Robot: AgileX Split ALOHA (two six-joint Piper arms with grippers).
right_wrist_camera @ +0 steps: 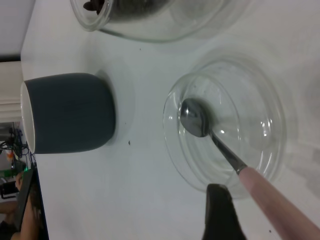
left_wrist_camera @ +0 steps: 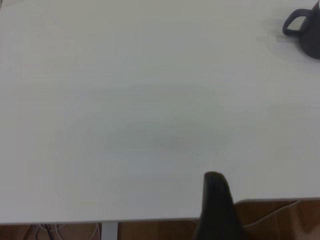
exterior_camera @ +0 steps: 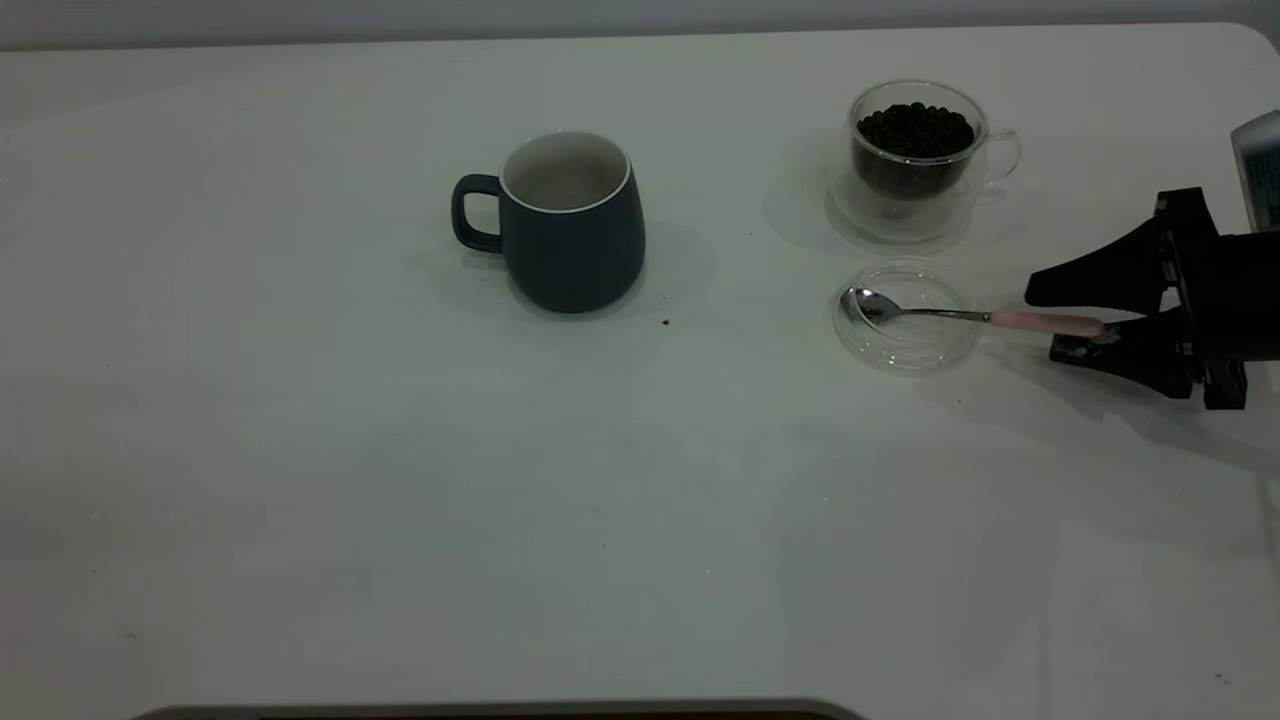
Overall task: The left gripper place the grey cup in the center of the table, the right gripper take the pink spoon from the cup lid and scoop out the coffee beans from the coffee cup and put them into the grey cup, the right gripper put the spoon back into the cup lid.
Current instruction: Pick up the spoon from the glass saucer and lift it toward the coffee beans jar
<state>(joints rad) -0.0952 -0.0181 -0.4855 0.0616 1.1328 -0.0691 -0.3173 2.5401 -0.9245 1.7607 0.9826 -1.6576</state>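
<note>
1. Now the right pincer sits at the counter's right edge, jaws spread around the pink spoon's handle, not visibly clamped.
2. Spoon bowl rests in the cup lid; the grey cup stands mid-counter amid bare surface.

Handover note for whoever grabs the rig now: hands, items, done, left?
Right hand: open around the pink end of the spoon, not closed.
Left hand: back at the table edge, clear of the mug.
Mug stands mid-table, looks empty. Spoon bowl lies in the lid. Beans sit in the glass cup behind the lid.
Done: mug placed.
Left: grip spoon, scoop beans into mug, return spoon to lid.
</note>
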